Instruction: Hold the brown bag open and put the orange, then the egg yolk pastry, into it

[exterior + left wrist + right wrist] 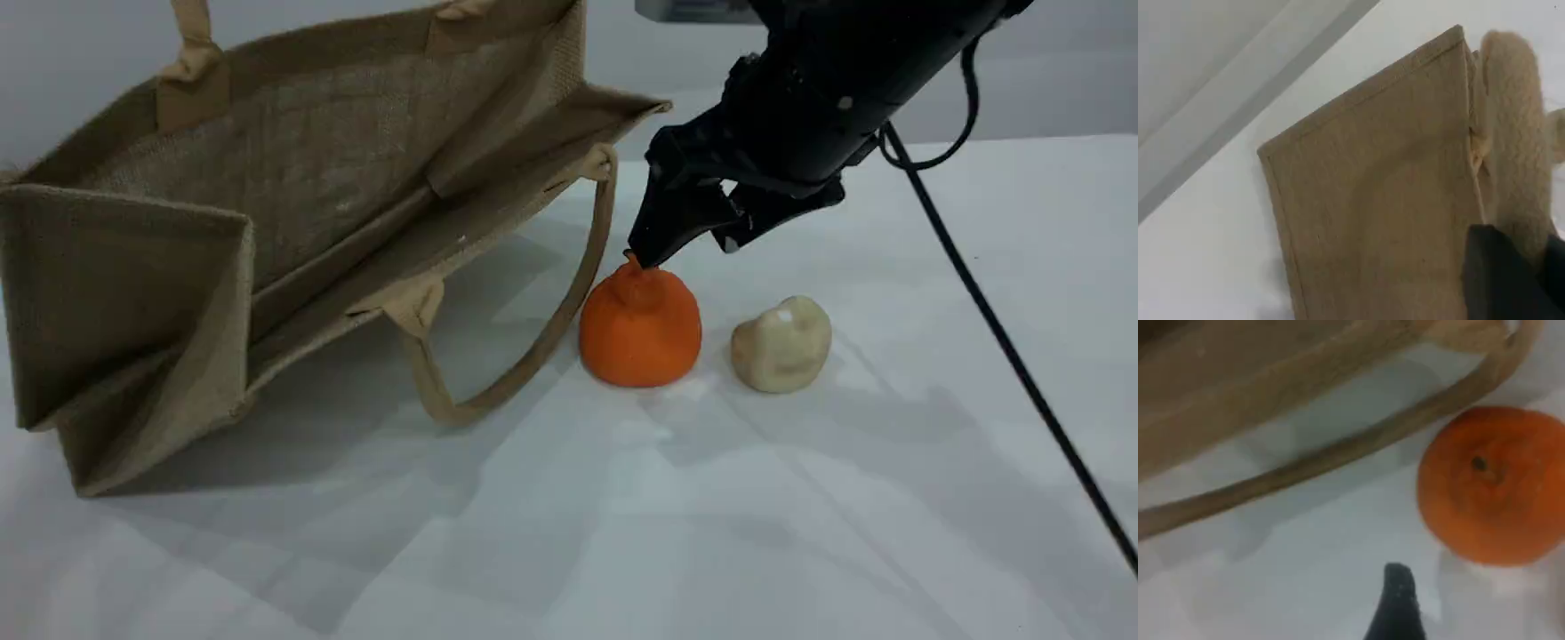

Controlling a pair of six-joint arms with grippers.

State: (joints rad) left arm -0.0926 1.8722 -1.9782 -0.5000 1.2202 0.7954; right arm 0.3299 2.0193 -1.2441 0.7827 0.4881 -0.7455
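Orange, which I judge firm, rough-skinned and fairly light, sits at the egg yolk pastry's nine o'clock under my spread right gripper, best clasped around its belly, while my left gripper pinches the brown bag's handle.

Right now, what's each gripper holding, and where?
Left gripper is shut on the brown bag by its raised handle. Right gripper is open above the orange, holding nothing.

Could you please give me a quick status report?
Left gripper shut on upper handle of brown bag, mouth open. Right gripper open above orange, not gripping. Lower handle loop lies beside orange.
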